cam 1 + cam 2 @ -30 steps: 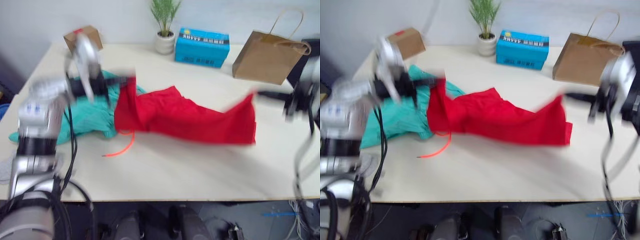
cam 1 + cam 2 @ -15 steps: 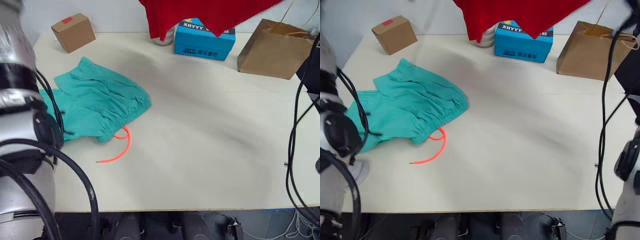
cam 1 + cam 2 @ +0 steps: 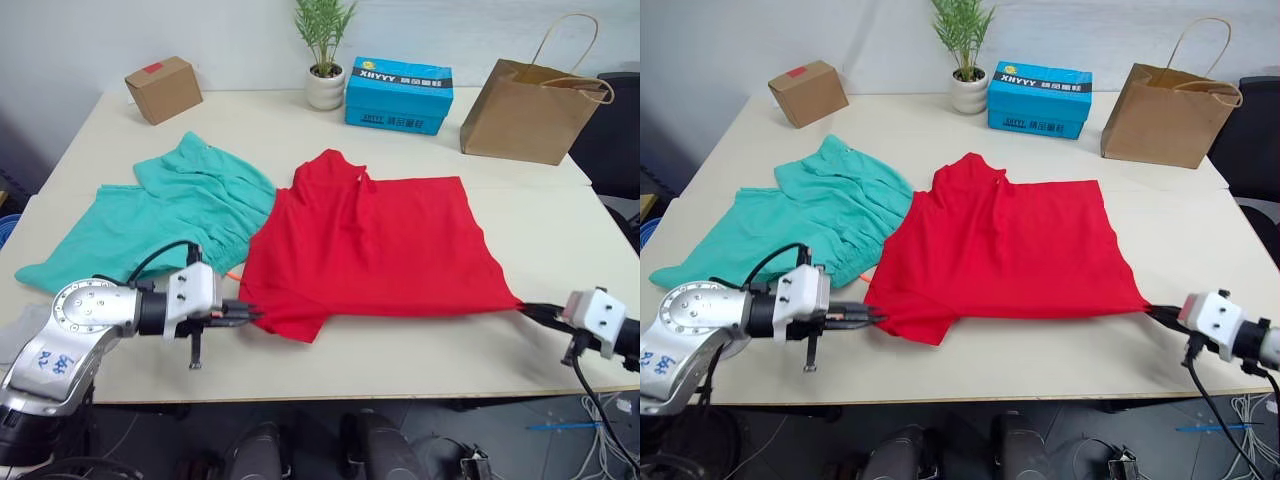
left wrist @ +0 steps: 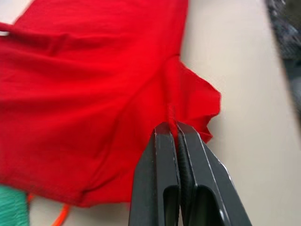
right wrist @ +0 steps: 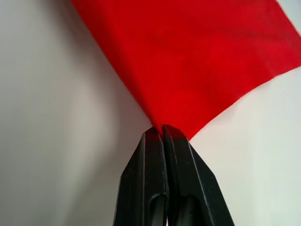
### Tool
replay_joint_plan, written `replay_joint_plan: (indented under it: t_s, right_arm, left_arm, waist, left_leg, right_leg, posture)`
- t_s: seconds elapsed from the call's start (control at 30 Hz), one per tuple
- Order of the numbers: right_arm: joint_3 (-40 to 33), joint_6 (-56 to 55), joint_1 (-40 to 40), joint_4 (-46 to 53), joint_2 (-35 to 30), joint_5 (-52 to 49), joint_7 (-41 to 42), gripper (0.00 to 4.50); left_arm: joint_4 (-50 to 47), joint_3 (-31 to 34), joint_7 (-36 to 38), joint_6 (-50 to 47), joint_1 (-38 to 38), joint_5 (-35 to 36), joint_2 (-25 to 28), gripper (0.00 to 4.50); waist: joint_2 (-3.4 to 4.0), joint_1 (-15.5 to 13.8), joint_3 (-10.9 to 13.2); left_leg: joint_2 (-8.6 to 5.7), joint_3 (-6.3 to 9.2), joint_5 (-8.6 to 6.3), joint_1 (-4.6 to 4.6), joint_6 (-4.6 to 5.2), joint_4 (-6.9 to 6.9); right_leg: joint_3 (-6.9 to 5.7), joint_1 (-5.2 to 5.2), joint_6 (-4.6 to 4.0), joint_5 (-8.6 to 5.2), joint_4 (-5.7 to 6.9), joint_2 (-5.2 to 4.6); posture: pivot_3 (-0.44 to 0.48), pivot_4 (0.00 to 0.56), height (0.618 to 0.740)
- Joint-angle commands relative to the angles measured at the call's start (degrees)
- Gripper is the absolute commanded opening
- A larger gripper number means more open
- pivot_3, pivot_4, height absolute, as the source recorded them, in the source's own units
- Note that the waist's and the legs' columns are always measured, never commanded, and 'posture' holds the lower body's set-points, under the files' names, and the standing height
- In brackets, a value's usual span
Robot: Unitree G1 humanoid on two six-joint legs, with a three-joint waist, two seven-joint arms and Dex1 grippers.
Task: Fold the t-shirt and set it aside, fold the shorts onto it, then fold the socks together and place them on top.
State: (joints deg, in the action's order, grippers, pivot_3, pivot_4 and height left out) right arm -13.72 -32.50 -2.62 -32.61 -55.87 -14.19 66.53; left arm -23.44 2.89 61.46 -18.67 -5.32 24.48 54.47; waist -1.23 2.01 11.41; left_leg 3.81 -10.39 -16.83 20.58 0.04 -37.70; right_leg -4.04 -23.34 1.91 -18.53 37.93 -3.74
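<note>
Left eye view: t-shirt (image 3: pixel 375 250) spread on surface (image 3: pixel 420 350) beside shorts (image 3: pixel 160 215), L fingers (image 3: pixel 243 314) & R fingers (image 3: pixel 532 312) pinched shut on its near corners; soft, limp cloth, best held at hems.

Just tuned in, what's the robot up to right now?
Both grippers are pinching the near corners of the t-shirt, left gripper at one, right gripper at the other, with the shirt spread flat on the table. The shorts lie unfolded beside it, partly under its edge. No fold made yet.

shorts (image 3: pixel 160 215) part under t-shirt (image 3: pixel 375 245)
</note>
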Motion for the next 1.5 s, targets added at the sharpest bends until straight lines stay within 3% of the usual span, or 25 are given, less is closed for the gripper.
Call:
replay_joint_plan:
  t_s: [0.03,0.27,0.6,0.97,1.5]
  right_arm:
    - [-3.3,-0.4,4.8,1.2,-1.9,-1.2,0.6,0.03]
    - [-5.7,4.9,15.2,8.3,-4.0,-2.9,3.0,0.03]
    - [-8.8,19.3,22.4,21.7,-4.6,-5.9,3.1,0.03]
    - [-3.7,35.8,9.7,21.9,-6.9,-4.9,3.3,0.03]
    - [0.5,47.5,-2.5,18.9,-4.8,-6.0,4.1,0.03]
  left_arm:
    - [-2.2,-0.6,1.7,1.3,3.7,-3.1,2.6,0.0]
    - [-4.4,-1.3,-1.3,-1.8,4.1,-2.7,0.9,0.0]
    - [-4.2,0.6,-0.7,-18.4,2.2,4.8,4.4,0.0]
    - [4.6,0.0,-8.0,-33.7,-11.4,10.3,-3.4,0.0]
    - [8.2,1.6,-15.0,-43.3,-16.1,13.2,-9.5,0.0]
  waist:
    - [0.0,-0.1,0.0]
    - [0.1,-0.5,-0.1]
    - [0.04,-0.4,-0.2]
    - [0.01,-0.4,-0.2]
    - [0.0,-0.4,-0.2]
  left_leg:
    - [0.0,0.0,0.0,-0.06,-0.04,0.13]
    - [0.06,-0.01,0.01,-0.14,-0.25,0.56]
    - [0.08,0.04,-0.06,-0.13,-0.27,0.56]
    - [0.06,0.04,-0.06,-0.1,-0.28,0.51]
    - [0.07,0.03,-0.04,-0.04,-0.29,0.43]
  right_leg:
    - [0.0,0.02,-0.04,-0.02,-0.05,0.0]
    - [0.01,-0.05,-0.12,-0.29,-0.11,0.14]
    - [0.0,-0.04,-0.11,-0.38,-0.14,0.17]
    - [-0.01,-0.06,-0.08,-0.39,-0.11,0.18]
    - [0.0,-0.12,-0.08,-0.39,-0.05,0.2]
  posture:
    - [0.0,0.15,0.74]
    - [0.0,0.15,0.74]
    - [0.0,0.15,0.74]
    - [0.0,0.15,0.74]
    - [0.0,0.15,0.74]
